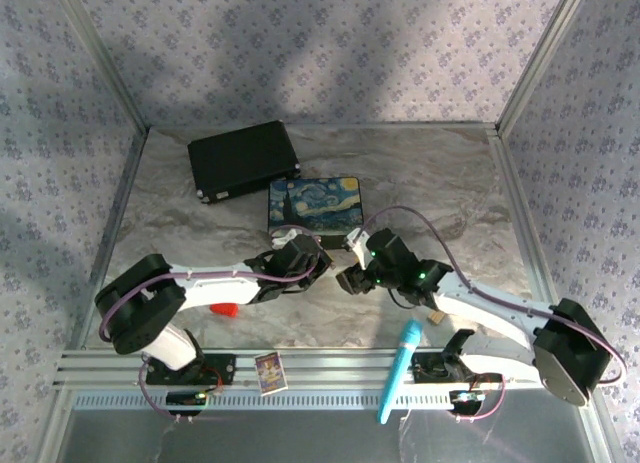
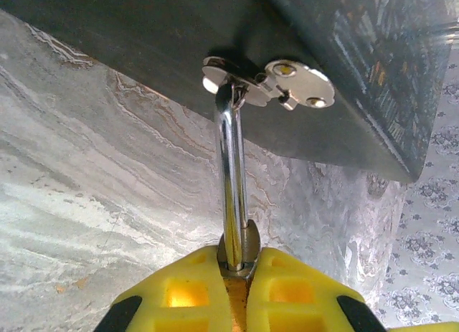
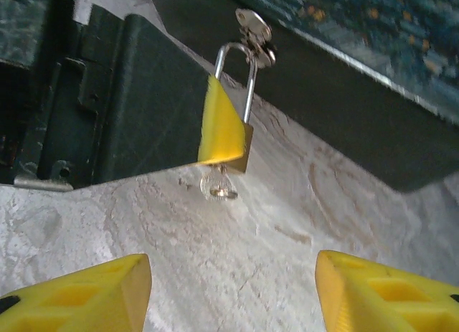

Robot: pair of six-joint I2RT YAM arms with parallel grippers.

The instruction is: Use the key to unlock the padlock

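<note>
From above, the two arms meet mid-table just at the 6 o'clock edge of the painted tin box (image 1: 315,203). The left gripper (image 1: 318,258) comes in from 9 o'clock and the right gripper (image 1: 350,280) from 3 o'clock, but at that height the lock itself is too small to pick out. The left wrist camera gives what the overhead cannot: the yellow fingers are pressed together on the brass body of the padlock (image 2: 239,252). Its silver shackle (image 2: 231,167) runs straight up toward 12 o'clock and hooks through the shiny hasp (image 2: 287,81) on the box's dark side wall. The right wrist camera adds the part hidden there. The key (image 3: 216,185) sticks out of the padlock's underside, pointing to 6 o'clock, its small round bow hanging just above the marble table (image 3: 272,246). One yellow finger (image 3: 219,127) of the left gripper covers most of the lock's face. The right gripper's own fingers stand wide apart at 7 and 5 o'clock of its picture, with bare marble between them. It grips nothing, touches nothing, and hangs back a little from the key. The overhead view also takes in a black case (image 1: 243,160) at 10 o'clock of the tin box and a small wooden block (image 1: 437,318) at 4 o'clock of the right gripper.
</note>
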